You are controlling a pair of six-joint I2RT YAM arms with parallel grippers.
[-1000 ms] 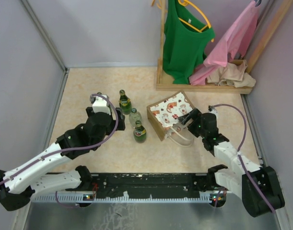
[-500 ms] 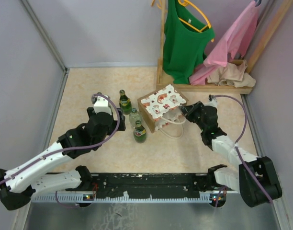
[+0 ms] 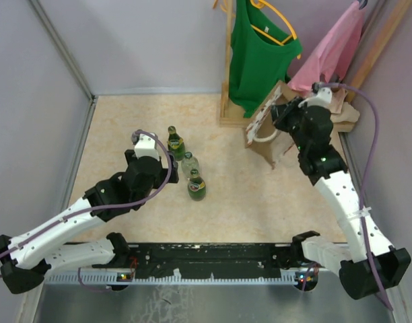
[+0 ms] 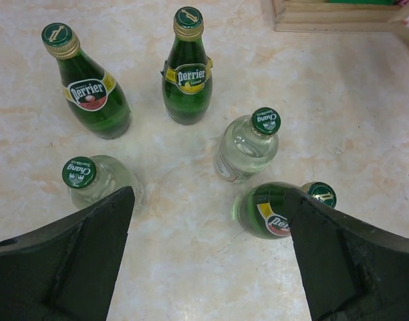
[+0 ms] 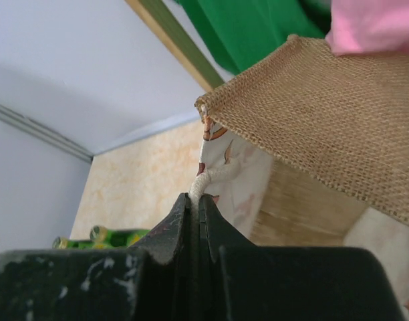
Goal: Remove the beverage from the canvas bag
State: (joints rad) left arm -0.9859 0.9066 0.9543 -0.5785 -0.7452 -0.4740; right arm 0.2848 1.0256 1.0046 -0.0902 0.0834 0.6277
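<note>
My right tool (image 5: pixel 198 200) is clenched on the white loop handle (image 5: pixel 214 175) of the canvas bag (image 3: pixel 265 131). The bag hangs tilted from it near the far right corner of the surface (image 3: pixel 125 114), just in front of the wooden rack (image 3: pixel 228 81) with its green top (image 3: pixel 260 60) and pink garment (image 3: pixel 334 54).

My left tool (image 4: pixel 210 197) is released, fingers spread wide, hovering over five upright bottles on the left half of the surface, well apart from the bag. Farthest from me stand the first Perrier bottle (image 4: pixel 92 90) and the second Perrier bottle (image 4: pixel 187 73). Nearer are the middle Chang bottle (image 4: pixel 248 144) and the left Chang bottle (image 4: pixel 91 180). The third Perrier bottle (image 4: pixel 268 212) stands partly hidden by my right-hand finger.
</note>
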